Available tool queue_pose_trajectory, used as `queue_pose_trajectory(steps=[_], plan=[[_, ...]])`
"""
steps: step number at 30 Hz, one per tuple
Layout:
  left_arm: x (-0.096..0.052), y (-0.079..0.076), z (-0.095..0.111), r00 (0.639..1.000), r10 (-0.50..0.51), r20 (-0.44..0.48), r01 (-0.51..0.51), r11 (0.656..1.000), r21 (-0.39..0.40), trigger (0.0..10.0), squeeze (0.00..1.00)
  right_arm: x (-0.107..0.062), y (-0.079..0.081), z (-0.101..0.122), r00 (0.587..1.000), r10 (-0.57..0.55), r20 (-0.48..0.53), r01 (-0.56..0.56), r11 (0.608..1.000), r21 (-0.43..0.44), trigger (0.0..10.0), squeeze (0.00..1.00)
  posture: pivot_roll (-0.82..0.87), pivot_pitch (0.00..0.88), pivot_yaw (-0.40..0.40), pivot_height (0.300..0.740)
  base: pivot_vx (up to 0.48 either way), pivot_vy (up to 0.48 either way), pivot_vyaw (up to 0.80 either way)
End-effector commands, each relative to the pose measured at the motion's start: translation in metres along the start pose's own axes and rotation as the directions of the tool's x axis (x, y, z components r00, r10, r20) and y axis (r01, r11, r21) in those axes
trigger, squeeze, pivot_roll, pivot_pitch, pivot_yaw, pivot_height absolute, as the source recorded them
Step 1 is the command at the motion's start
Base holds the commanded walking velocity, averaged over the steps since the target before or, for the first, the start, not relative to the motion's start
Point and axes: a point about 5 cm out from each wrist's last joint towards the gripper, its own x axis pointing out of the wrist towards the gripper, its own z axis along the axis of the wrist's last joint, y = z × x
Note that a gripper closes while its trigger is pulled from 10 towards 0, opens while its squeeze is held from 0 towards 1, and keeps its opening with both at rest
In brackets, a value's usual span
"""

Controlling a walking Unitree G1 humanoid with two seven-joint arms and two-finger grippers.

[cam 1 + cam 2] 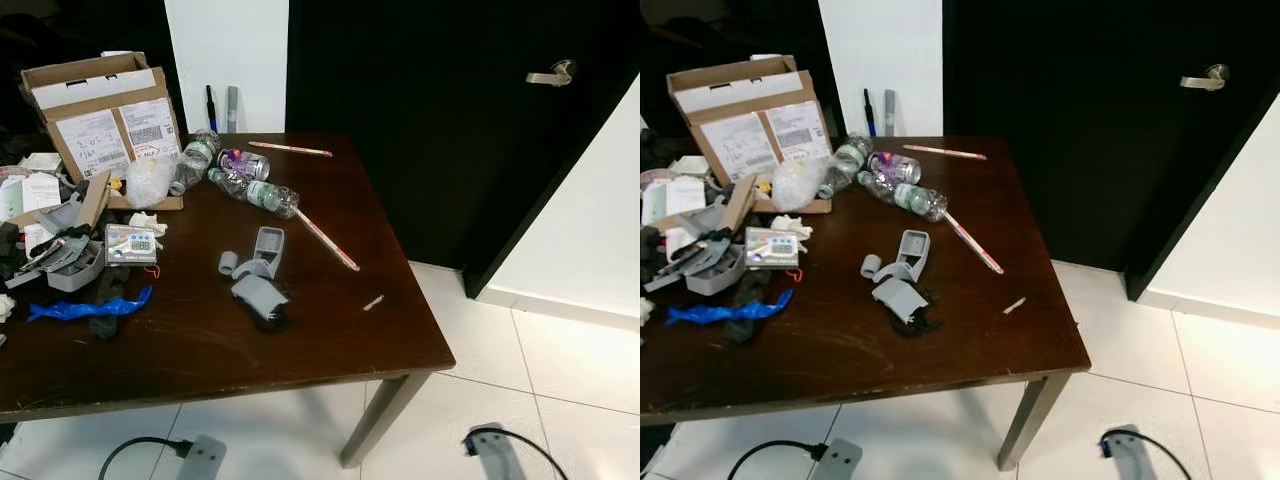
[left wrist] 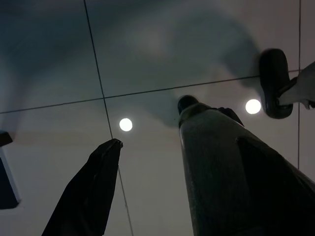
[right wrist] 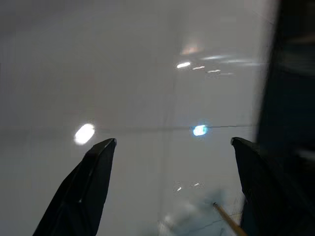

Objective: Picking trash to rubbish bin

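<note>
My left jaws and right jaws hang spread wide, holding nothing, over pale floor tiles, below the littered counter.

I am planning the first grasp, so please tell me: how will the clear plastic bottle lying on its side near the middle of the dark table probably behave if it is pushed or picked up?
The clear plastic bottle with the green label lies on its side, so a push would likely roll it across the dark wooden table. It looks empty, so probably light and easily squashed. Its smooth round wall may slip.

Cluttered table, plastic bottles
</note>
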Motion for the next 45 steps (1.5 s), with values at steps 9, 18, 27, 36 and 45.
queue_pose_trajectory(steps=[9, 18, 27, 36, 45], plan=[[-0.004, -0.012, -0.031, 0.993, -0.044, -0.114, 0.044, 0.999, -0.007, 10.0, 0.00, -0.005, -0.085, 0.111, 0.904, -0.354, 0.240, 0.218, 0.864, 0.454, 10.0, 0.00, 0.08, 0.095, -0.070, 0.740, 0.000, 0.000, 0.00], [-0.005, -0.012, -0.033, 0.992, -0.041, -0.116, 0.039, 0.999, -0.016, 10.0, 0.00, -0.070, -0.037, 0.247, 0.451, 0.092, 0.888, -0.749, 0.580, 0.321, 10.0, 0.00, 0.09, 0.094, -0.080, 0.740, 0.000, 0.000, 0.00], [-0.005, -0.014, -0.035, 0.992, -0.043, -0.122, 0.041, 0.999, -0.016, 10.0, 0.00, -0.147, 0.037, 0.273, -0.214, 0.477, 0.852, -0.872, 0.300, -0.387, 10.0, 1.00, 0.09, 0.098, -0.084, 0.740, 0.000, 0.000, 0.00], [-0.005, -0.014, -0.036, 0.991, -0.041, -0.124, 0.040, 0.999, -0.016, 10.0, 0.00, -0.182, 0.106, 0.257, -0.408, 0.718, 0.564, -0.730, 0.114, -0.673, 10.0, 0.00, 0.10, 0.102, -0.087, 0.740, 0.000, 0.000, 0.00], [-0.006, -0.016, -0.039, 0.991, -0.040, -0.126, 0.037, 0.999, -0.031, 10.0, 0.00, -0.223, 0.172, 0.237, -0.357, 0.875, 0.327, -0.556, 0.082, -0.827, 10.0, 0.00, 0.11, 0.111, -0.100, 0.740, 0.000, 0.000, 0.00]])
